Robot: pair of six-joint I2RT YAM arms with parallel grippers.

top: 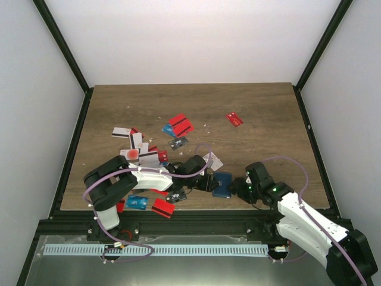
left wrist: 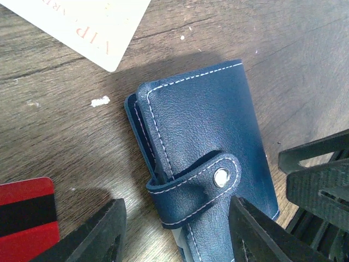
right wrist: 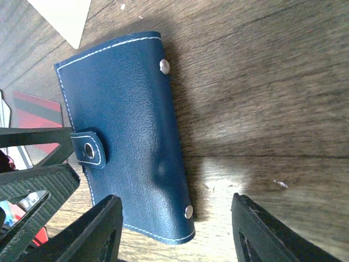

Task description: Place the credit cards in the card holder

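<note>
The card holder (top: 222, 184) is a dark navy wallet lying flat and closed near the front edge, its tab clasp (left wrist: 218, 178) snapped shut. My left gripper (left wrist: 174, 234) is open, its right finger over the holder and its left finger beyond the holder's (left wrist: 202, 125) edge, with bare wood between the left finger and the leather. My right gripper (right wrist: 172, 232) is open on the other side, and one corner of the holder (right wrist: 125, 131) lies between its fingers. Several credit cards (top: 180, 125), red, white, dark and light blue, lie scattered on the left half of the table.
A white card (left wrist: 82, 27) and a red card with a black stripe (left wrist: 24, 218) lie close to the holder. A lone red card (top: 234, 119) sits at the back right. The two grippers (top: 208, 182) (top: 241, 187) face each other across the holder.
</note>
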